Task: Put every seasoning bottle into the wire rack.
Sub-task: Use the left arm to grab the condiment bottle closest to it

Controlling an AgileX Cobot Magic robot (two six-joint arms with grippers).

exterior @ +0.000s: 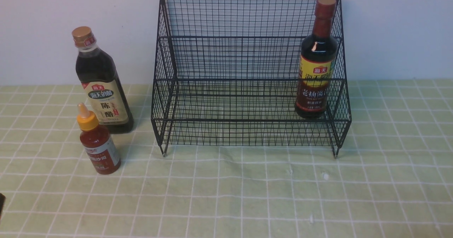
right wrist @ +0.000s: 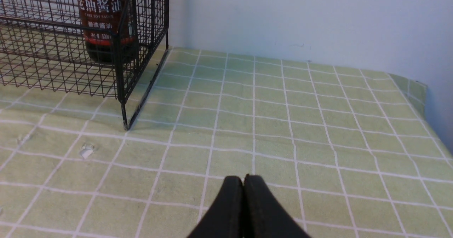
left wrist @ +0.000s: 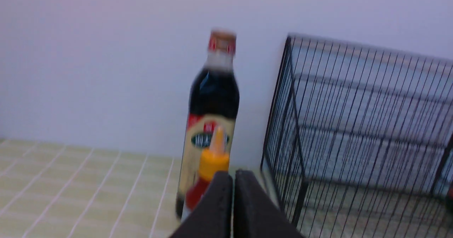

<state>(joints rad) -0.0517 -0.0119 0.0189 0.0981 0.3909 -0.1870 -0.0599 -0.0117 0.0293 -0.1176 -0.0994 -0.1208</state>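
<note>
The black wire rack (exterior: 247, 54) stands at the back of the table by the wall. A tall dark bottle with a brown-red cap (exterior: 316, 59) stands upright inside it at the right end. Left of the rack, on the cloth, stands the tall dark bottle with a gold cap (exterior: 101, 84), and in front of it the small red bottle with a yellow nozzle cap (exterior: 98, 142). My left gripper (left wrist: 233, 174) is shut and empty, short of the small red bottle (left wrist: 208, 167) and the gold-capped bottle (left wrist: 214, 100). My right gripper (right wrist: 243, 178) is shut and empty above bare cloth, right of the rack (right wrist: 120, 68).
A green checked cloth (exterior: 247, 195) covers the table, and a pale wall rises behind it. The table's right edge (right wrist: 421, 89) shows in the right wrist view. A dark sliver of the left arm (exterior: 1, 202) shows at the front view's left border.
</note>
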